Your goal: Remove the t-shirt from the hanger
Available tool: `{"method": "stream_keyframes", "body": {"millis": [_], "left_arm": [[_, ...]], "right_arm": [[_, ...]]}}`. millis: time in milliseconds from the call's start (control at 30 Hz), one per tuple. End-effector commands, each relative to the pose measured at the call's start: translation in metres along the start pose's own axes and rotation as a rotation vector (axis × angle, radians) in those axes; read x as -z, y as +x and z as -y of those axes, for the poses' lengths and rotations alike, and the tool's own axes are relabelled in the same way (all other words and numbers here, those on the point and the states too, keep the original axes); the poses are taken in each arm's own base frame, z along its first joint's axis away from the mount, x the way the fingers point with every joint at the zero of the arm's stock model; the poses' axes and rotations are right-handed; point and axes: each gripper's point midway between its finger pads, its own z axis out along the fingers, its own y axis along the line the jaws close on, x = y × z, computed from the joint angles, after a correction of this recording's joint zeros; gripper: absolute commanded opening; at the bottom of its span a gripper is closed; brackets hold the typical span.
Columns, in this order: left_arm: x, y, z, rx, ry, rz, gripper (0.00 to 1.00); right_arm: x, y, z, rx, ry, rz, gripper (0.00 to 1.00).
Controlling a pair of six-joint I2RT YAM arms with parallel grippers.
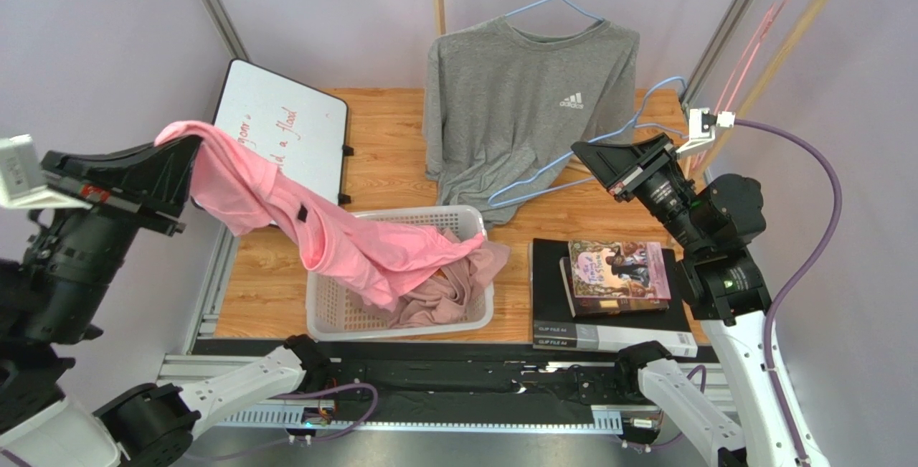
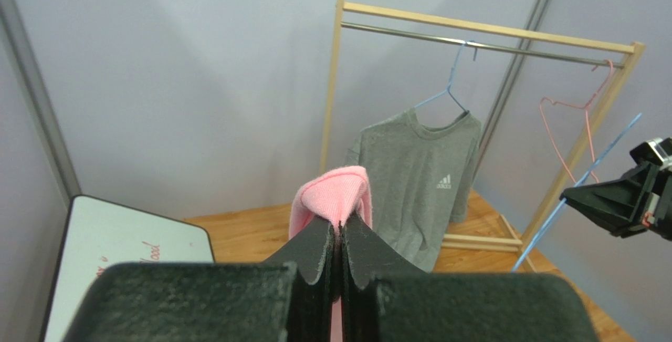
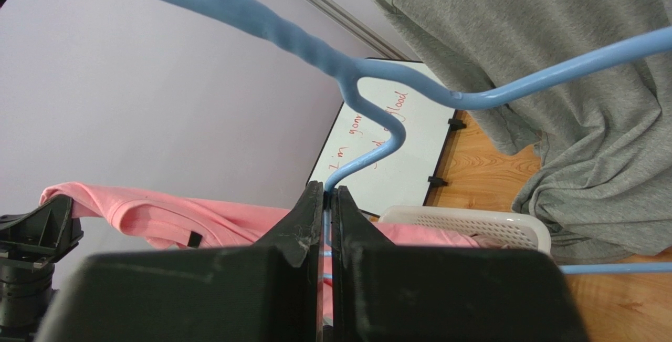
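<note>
My left gripper (image 1: 195,172) is shut on a fold of the pink t-shirt (image 1: 323,232), lifted at the left. The shirt trails down to the right into the white basket (image 1: 323,329). In the left wrist view the pink fabric (image 2: 335,192) bulges above the closed fingertips. My right gripper (image 1: 583,153) is shut on the thin wire of a bare blue hanger (image 3: 260,19), held in the air right of centre. The hanger (image 1: 659,84) is apart from the pink t-shirt (image 3: 158,216) and carries no cloth.
A grey t-shirt (image 1: 517,112) hangs on another blue hanger from the wooden rack (image 2: 489,31), beside an empty pink hanger (image 2: 568,133). A whiteboard (image 1: 280,123) lies back left. Stacked books (image 1: 620,273) sit front right. A dusty-pink garment (image 1: 453,289) lies in the basket.
</note>
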Motion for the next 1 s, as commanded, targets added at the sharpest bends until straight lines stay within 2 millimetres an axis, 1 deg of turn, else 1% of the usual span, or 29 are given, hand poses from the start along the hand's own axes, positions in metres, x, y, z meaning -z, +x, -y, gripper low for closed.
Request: {"method": "stream_keyframes", "body": {"millis": [0,33,67,133,167,233,267,333,367,400,433,467,500,533,567,600,633,667,700,733,767,800,833,867,900,933,967], "left_arm": [[0.038,-0.026,-0.032,-0.010,-0.099,0.099,0.00],[0.046,-0.028,-0.037,0.001,-0.110,0.116,0.00],[0.043,-0.018,-0.038,-0.006,-0.121,0.095,0.00],[0.043,-0.010,-0.038,0.001,-0.125,0.083,0.00],[0.034,0.004,-0.036,-0.009,-0.127,0.046,0.00],[0.021,0.020,-0.028,-0.003,-0.111,0.009,0.00],[0.008,0.040,-0.020,-0.009,-0.092,-0.042,0.00],[-0.016,0.061,-0.007,-0.018,-0.068,-0.090,0.00],[-0.029,0.085,0.000,-0.028,-0.056,-0.146,0.00],[-0.047,0.104,0.008,-0.040,-0.049,-0.197,0.00],[-0.059,0.117,0.014,-0.044,-0.037,-0.223,0.00],[-0.079,0.148,0.028,-0.049,-0.006,-0.301,0.00],[-0.089,0.163,0.035,-0.049,0.011,-0.337,0.00],[-0.099,0.183,0.042,-0.045,0.027,-0.381,0.00],[-0.106,0.199,0.053,-0.015,0.058,-0.418,0.00],[-0.120,0.222,0.063,-0.002,0.075,-0.466,0.00],[-0.121,0.254,0.070,0.026,0.087,-0.536,0.00],[-0.122,0.279,0.083,0.058,0.137,-0.592,0.00],[-0.127,0.290,0.092,0.098,0.168,-0.584,0.00],[-0.114,0.342,0.095,0.151,0.163,-0.684,0.00],[-0.106,0.363,0.106,0.203,0.214,-0.719,0.00],[-0.112,0.373,0.114,0.257,0.238,-0.680,0.00],[-0.088,0.429,0.111,0.336,0.194,-0.791,0.00],[-0.079,0.454,0.114,0.387,0.194,-0.836,0.00],[-0.080,0.470,0.118,0.443,0.194,-0.827,0.00],[-0.053,0.511,0.112,0.512,0.125,-0.933,0.00],[-0.044,0.539,0.111,0.541,0.089,-0.993,0.00]], "right_arm": [[0.005,-0.011,-0.020,0.048,-0.059,0.039,0.00],[0.005,-0.009,-0.020,0.043,-0.064,0.035,0.00],[0.004,-0.008,-0.019,0.040,-0.068,0.033,0.00],[0.003,-0.006,-0.018,0.022,-0.074,0.026,0.00],[0.003,-0.005,-0.016,0.018,-0.077,0.023,0.00],[0.003,-0.002,-0.015,0.011,-0.076,0.016,0.00],[0.003,-0.001,-0.013,0.009,-0.072,0.013,0.00],[0.005,0.000,-0.012,0.011,-0.065,0.013,0.00],[0.006,0.000,-0.011,0.012,-0.063,0.013,0.00],[0.008,0.000,-0.012,0.015,-0.063,0.022,0.00],[0.009,0.000,-0.010,0.019,-0.055,0.021,0.00],[0.010,0.000,-0.009,0.022,-0.049,0.023,0.00],[0.011,-0.001,-0.010,0.025,-0.045,0.027,0.00],[0.013,0.000,-0.009,0.033,-0.038,0.025,0.00],[0.014,0.000,-0.009,0.035,-0.035,0.026,0.00],[0.015,-0.002,-0.010,0.039,-0.033,0.032,0.00],[0.016,-0.001,-0.010,0.041,-0.030,0.032,0.00],[0.017,-0.001,-0.010,0.044,-0.029,0.033,0.00],[0.018,-0.001,-0.010,0.045,-0.028,0.034,0.00],[0.018,-0.001,-0.009,0.047,-0.026,0.033,0.00],[0.019,-0.001,-0.009,0.053,-0.026,0.033,0.00],[0.019,0.000,-0.008,0.055,-0.022,0.031,0.00],[0.019,0.001,-0.006,0.056,-0.018,0.028,0.00],[0.019,0.001,-0.005,0.056,-0.014,0.029,0.00],[0.018,0.003,-0.003,0.051,-0.013,0.023,0.00],[0.018,0.004,-0.002,0.050,-0.016,0.021,0.00],[0.017,0.004,-0.001,0.045,-0.016,0.021,0.00]]}}
